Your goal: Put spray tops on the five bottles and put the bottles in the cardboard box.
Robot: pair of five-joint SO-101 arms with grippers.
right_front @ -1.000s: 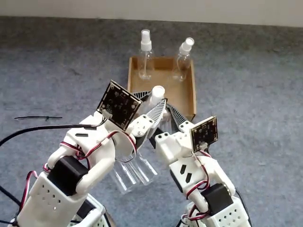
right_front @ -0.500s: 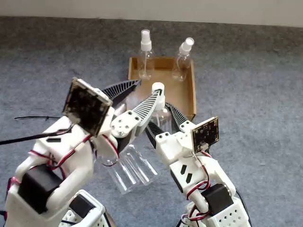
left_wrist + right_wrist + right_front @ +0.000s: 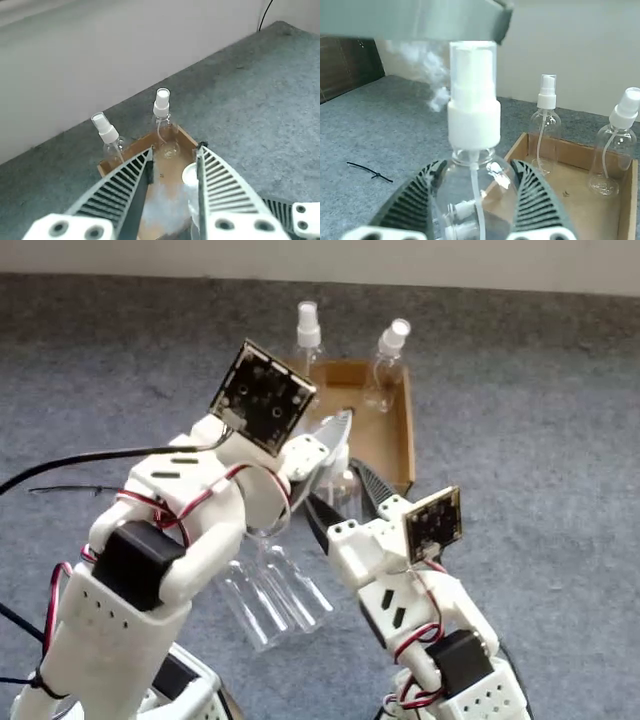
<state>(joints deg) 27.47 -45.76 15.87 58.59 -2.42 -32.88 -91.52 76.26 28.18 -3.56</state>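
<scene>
My right gripper (image 3: 338,485) is shut on a clear upright bottle (image 3: 345,480) just in front of the cardboard box (image 3: 408,430). That bottle (image 3: 472,195) carries a white spray top (image 3: 472,95), with the right gripper (image 3: 477,170) clamped on its shoulders. My left gripper (image 3: 175,148) hangs open above that spray top (image 3: 190,175), touching nothing; one of its fingers (image 3: 420,20) crosses overhead. Two capped bottles (image 3: 308,355) (image 3: 388,365) stand at the back of the box. Two clear bottles (image 3: 275,595) lie on the carpet between the arms.
Grey carpet covers the table. A black cable tie (image 3: 370,172) lies out to the left. The front half of the box floor (image 3: 170,172) is bare. A pale wall runs behind the box.
My left gripper let go of the spray top, swung out left with fingers spread, then came back higher over the held bottle. The right arm and its bottle stayed put.
</scene>
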